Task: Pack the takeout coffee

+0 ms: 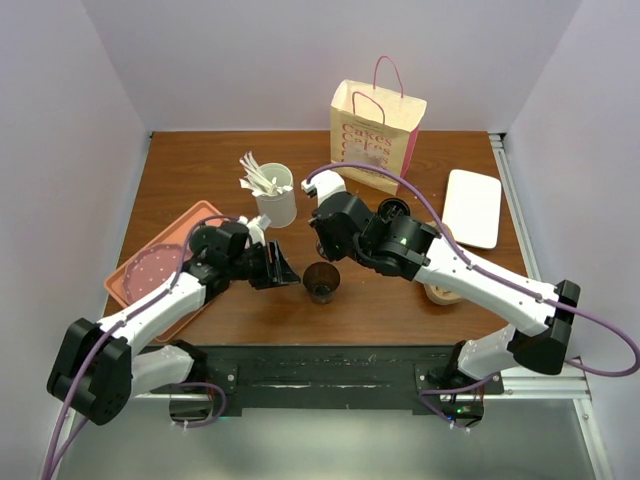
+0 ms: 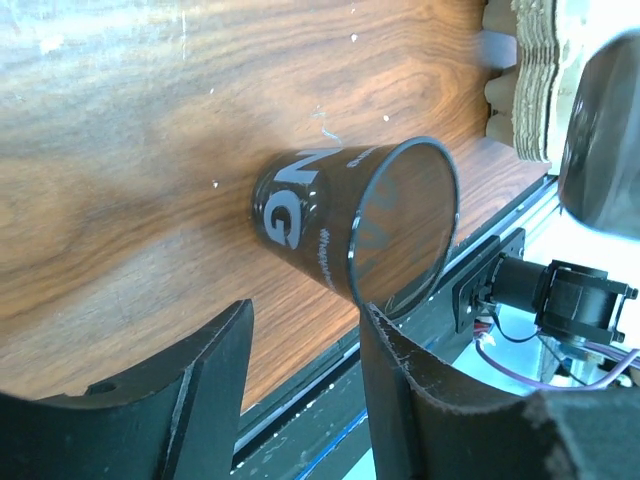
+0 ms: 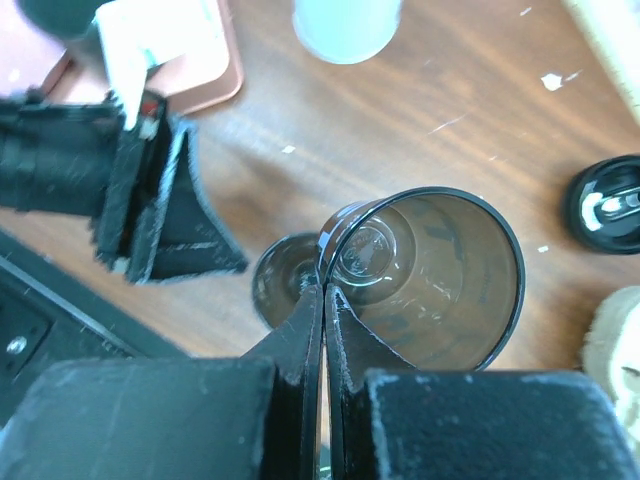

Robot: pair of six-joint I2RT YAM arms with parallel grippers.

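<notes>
left gripper (image 1: 283, 268), lower-left of centre: fingers apart, holding nothing, just beside the takeout coffee cup (image 1: 322, 282). the cup stands lidless on the wood-grain table (image 1: 200, 170) near frame centre. right gripper (image 3: 325, 300): fingers together, pinched on the thin rim of a second dark cup (image 3: 440, 275). our read: left should take the glossy tapered wall low and squeeze lightly, since it looks thin enough to dent. round black lid (image 3: 607, 204) lies further right, fibrous tan carrier (image 3: 618, 345) at the right edge.
</notes>
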